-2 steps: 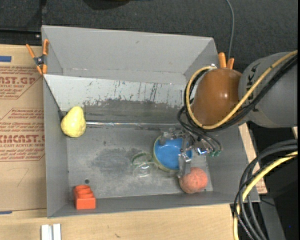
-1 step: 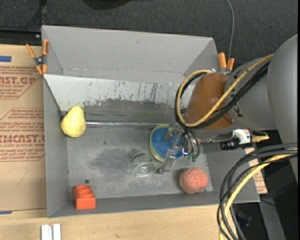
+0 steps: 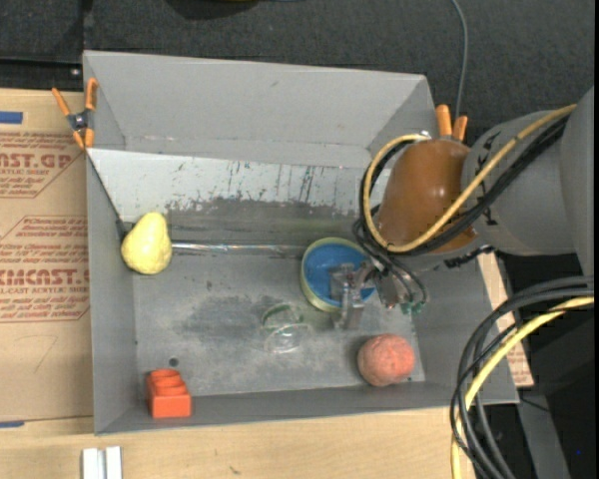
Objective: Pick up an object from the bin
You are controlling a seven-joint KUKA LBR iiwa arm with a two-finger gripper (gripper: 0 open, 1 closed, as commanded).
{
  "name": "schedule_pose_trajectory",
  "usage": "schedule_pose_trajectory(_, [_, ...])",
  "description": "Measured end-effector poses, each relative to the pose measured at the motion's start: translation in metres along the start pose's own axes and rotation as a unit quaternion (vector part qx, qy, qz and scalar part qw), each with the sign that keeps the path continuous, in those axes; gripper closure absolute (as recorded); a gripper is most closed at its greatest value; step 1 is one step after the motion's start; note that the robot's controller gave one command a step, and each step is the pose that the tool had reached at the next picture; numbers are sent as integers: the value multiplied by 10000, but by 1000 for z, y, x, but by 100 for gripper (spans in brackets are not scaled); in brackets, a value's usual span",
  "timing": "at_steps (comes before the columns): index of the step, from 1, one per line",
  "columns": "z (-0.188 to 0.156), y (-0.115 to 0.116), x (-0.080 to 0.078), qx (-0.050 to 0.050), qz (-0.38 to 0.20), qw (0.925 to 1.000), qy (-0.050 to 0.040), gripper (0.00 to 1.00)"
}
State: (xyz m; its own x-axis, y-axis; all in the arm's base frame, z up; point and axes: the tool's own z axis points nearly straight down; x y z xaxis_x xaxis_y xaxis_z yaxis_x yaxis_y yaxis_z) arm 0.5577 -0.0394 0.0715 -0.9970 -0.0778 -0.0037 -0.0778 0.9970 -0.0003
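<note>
Inspection: the hand (image 3: 353, 295) is hanging over the right edge of a round blue dish (image 3: 324, 265), pale-rimmed, which is lying right of centre in the bin (image 3: 250, 108). Whether the hand is open or closed cannot be told. A pink ball (image 3: 385, 359) is sitting near, below it. A clear plastic piece (image 3: 283, 327) is lying to the dish's lower left.

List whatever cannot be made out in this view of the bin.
1. Blue round dish: camera view; its right part lies under the gripper, so contact cannot be told.
2. Clear thing mid-floor: camera view; see-through, its kind and outline are unsure.
3. Bin: camera view; the arm covers its right wall.
</note>
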Motion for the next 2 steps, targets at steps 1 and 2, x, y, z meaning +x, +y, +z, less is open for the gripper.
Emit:
schedule_pose_trajectory(1, [0, 0, 0, -1, 3, 10000, 0, 100])
schedule_pose_trajectory(2, [-2, 0, 1, -2, 5, 10000, 2, 100])
